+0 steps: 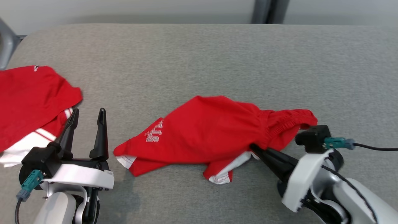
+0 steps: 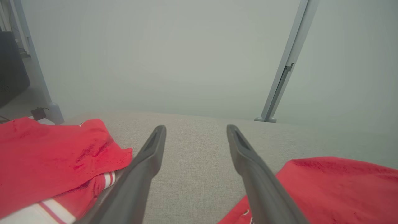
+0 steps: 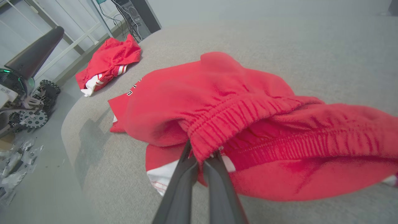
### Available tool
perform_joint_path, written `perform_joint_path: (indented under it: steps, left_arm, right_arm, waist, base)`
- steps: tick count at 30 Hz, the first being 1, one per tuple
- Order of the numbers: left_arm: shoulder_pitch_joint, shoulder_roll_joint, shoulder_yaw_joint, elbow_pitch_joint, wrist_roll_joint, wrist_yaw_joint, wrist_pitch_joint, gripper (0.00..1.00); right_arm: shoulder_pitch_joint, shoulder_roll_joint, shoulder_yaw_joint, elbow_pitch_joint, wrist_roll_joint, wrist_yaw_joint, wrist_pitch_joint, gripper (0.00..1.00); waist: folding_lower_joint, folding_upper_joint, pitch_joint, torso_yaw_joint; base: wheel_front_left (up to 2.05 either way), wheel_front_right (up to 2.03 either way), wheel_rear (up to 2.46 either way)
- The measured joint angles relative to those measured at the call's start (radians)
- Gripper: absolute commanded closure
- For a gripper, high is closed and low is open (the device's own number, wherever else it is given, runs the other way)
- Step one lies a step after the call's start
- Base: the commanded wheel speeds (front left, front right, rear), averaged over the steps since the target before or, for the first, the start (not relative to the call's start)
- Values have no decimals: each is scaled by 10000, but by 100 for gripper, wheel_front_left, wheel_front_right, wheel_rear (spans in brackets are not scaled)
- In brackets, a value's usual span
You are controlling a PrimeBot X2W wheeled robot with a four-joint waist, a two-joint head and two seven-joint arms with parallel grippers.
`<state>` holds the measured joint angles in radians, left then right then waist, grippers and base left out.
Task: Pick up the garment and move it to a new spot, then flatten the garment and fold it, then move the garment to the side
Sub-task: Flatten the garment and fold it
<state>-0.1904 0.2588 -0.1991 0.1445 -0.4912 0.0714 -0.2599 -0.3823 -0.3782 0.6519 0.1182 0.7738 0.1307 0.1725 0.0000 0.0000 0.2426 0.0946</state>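
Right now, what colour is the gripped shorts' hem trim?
White trim on red shorts; head view shows it best.

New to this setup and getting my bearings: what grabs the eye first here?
Red shorts sprawl across the middle of the grey table, their elastic waistband pinched by the right gripper, whose fingers are shut. At the table's left edge lies a second red garment, with the left gripper open beside it, holding nothing.

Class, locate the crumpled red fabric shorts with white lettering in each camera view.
Head view: red shorts at centre.
Left wrist view: shorts in the lower right corner.
Right wrist view: shorts across the centre, waistband nearest.
Shared landmark: the second red garment with white stripes.
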Motion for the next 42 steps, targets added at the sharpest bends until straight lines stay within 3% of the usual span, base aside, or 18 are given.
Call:
perform_joint_path:
  steps: [4,8,15,18,21,26,31,32,33,42]
  left_arm:
    - [28,-17,169,-71,102,-17,0,0]
    - [63,-48,270,-130,184,-46,0,0]
    - [-27,-171,251,-199,334,-125,0,0]
    - [-171,-293,167,-194,395,-194,0,0]
    - [-385,-414,40,-125,464,-322,0,0]
    - [-711,-631,-146,44,604,-537,0,0]
    - [-907,-779,-165,190,715,-683,0,0]
    - [-933,-794,-150,222,740,-708,0,0]
    - [-974,-809,-142,251,773,-719,0,0]
    - [-1011,-849,67,416,938,-788,0,0]
  right_arm:
    - [752,-757,-493,-1237,878,0,1383,100]
    - [1517,-1043,-1200,-2426,1344,-2,2587,100]
    - [1844,-171,-2905,-4232,2529,0,3956,100]
    - [1197,458,-3783,-3783,2903,0,4178,100]
    - [364,811,-4410,-2575,2899,-2,4383,100]
    - [-755,1177,-4830,-267,2648,-2,4481,100]
    - [-1596,1358,-4706,1289,2299,-2,3609,100]
    - [-1708,1354,-4635,1511,2226,-2,3363,58]
    - [-1793,1338,-4548,1684,2199,-2,3152,0]
    - [-1337,1083,-3973,2243,2537,-2,1179,0]
  waist:
    - [0,0,17,-372]
    - [0,0,79,-636]
    - [0,0,352,-710]
    - [0,0,525,-658]
    - [0,0,705,-522]
    - [0,0,1010,-211]
    - [0,0,1285,-15]
    - [0,0,1320,3]
    - [0,0,1341,16]
    - [0,0,1103,-217]
  base:
    - [0,0,0]
    - [0,0,0]
    - [0,0,0]
    - [0,0,0]
    - [0,0,0]
    - [0,0,0]
    - [0,0,0]
    - [0,0,0]
    - [0,0,0]
    - [0,0,0]
